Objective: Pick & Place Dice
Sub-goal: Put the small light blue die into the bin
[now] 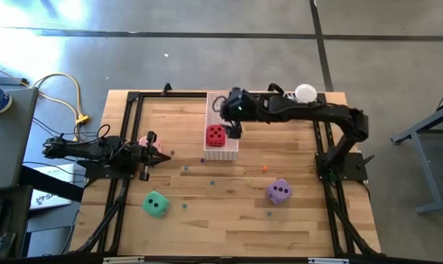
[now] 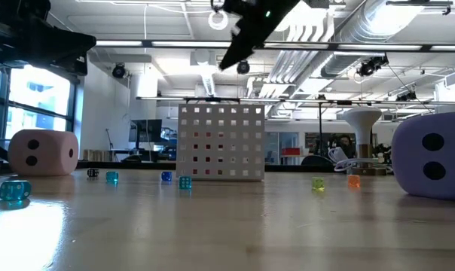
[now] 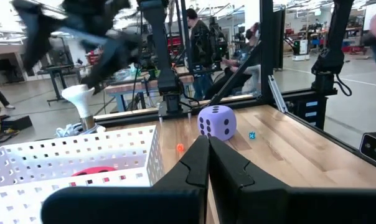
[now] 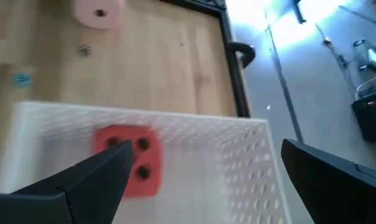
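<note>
Red die: the red die sits inside the white tray, five dark pips up, nothing touching it.
Tray: white, full of holes, near the far middle of the table; seen level from the table top, its wall hides the die.
Right gripper: the right gripper hangs above the tray, just beside the red die, its fingers spread wide and empty; one finger shows in front of the die in its own wrist view.
Pink die: the pink die rests on the table by the left gripper, at the table's left side.
Left gripper: the left gripper is held well above the table, fingers pressed together, holding nothing.
Purple die: the purple die stands on the right half of the table, well apart from the tray.
Green die: the green die sits nearer the front, left of centre.
Small bits: tiny coloured dice are scattered on the wood in front of the tray.
Room: a person stands beyond the table.
</note>
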`<state>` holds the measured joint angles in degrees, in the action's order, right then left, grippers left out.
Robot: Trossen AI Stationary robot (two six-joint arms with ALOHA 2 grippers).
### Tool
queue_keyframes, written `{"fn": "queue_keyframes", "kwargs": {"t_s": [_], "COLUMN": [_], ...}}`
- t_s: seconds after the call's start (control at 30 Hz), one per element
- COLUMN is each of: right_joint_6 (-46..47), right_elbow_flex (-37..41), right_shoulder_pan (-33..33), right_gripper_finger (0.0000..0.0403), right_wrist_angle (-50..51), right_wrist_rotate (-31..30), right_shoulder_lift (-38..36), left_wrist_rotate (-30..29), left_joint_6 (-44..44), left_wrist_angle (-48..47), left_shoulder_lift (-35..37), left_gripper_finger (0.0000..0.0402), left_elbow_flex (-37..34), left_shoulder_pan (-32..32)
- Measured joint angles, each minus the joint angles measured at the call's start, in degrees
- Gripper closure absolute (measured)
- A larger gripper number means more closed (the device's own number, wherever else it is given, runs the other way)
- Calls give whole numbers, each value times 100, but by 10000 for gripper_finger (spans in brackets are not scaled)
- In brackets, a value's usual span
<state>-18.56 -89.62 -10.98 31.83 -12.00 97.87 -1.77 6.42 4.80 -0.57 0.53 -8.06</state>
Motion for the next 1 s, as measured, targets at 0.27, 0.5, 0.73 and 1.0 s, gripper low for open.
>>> {"fn": "queue_keyframes", "kwargs": {"t_s": [0.27, 0.5, 0.73, 1.0], "right_joint_6": [1891, 3991, 5963, 7174], "right_elbow_flex": [4, 2, 310, 981], "right_shoulder_pan": [1071, 2152, 3141, 3800], "right_gripper_finger": [3, 4, 4, 4], "right_wrist_angle": [1925, 2949, 3575, 3568], "right_wrist_rotate": [-94, -1061, -2038, -2357], "right_shoulder_lift": [-655, -788, -798, -808], "left_wrist_rotate": [-2, -1, 1, 0], "left_joint_6": [0, 1, 1, 2], "left_wrist_angle": [0, 2, 1, 0], "left_shoulder_lift": [1, -1, 0, -1], "left_gripper_finger": [399, 399, 399, 399], "left_elbow_flex": [1, 0, 1, 1], "left_shoulder_pan": [-2, -1, -1, 1]}}
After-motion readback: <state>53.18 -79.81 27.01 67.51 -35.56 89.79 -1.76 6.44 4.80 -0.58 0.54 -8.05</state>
